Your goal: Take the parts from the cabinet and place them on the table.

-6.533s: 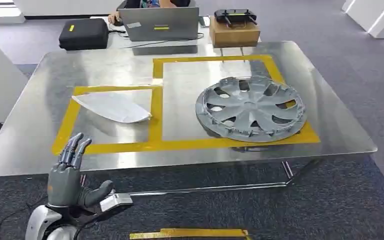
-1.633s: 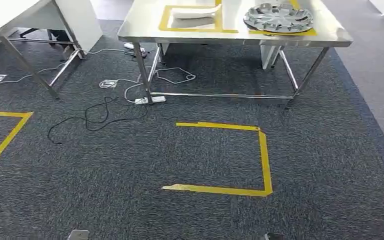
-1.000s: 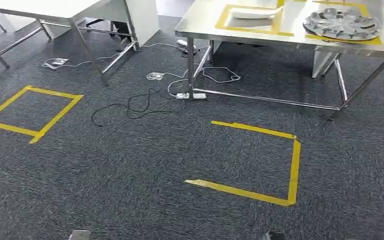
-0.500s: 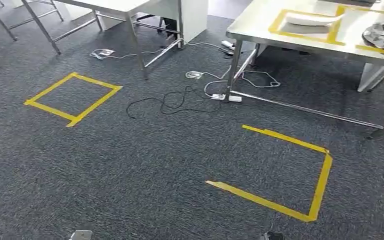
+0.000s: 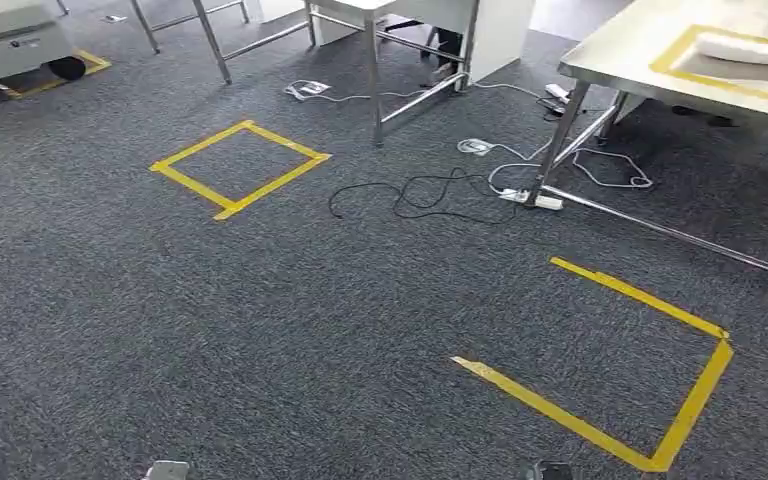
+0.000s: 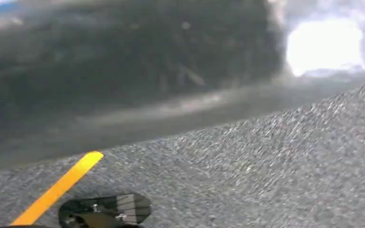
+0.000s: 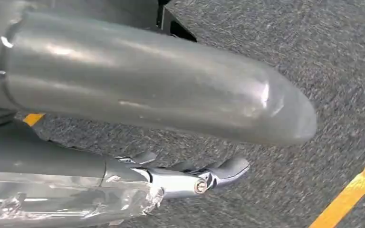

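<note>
Carpet [image 5: 260,330], dark grey and speckled, across the head view. Two floor markings in yellow tape on it: a closed square [image 5: 240,168] toward the far left, and an open three-sided outline [image 5: 650,400] near right, its gap facing left.

Steel counter [image 5: 640,60] at the far right, one corner and two legs in sight. A yellow tape frame [image 5: 675,62] is stuck on its top. A white part [image 5: 750,48], shallow and curved, lies inside that frame, cut off by the picture's edge.

Black cable [image 5: 410,195] loops loose on the carpet between the tape square and the counter's near leg. A white power strip [image 5: 533,199] lies at the foot of that leg, with pale cords trailing under the counter. A second metal-legged table [image 5: 375,60] stands farther back, centre. A white wheeled unit [image 5: 5,40] sits in the far left corner on another patch of yellow tape.

Right hand [image 7: 123,95]: thick grey thumb stretched out over the carpet, darker fingers [image 7: 228,168] extended beside it and apart from it, nothing held between them. A yellow tape strip [image 7: 356,190] runs on the carpet past the fingertips.

Left wrist view is blurred: carpet and a yellow tape end [image 6: 57,190]. Left hand's state cannot be told.
</note>
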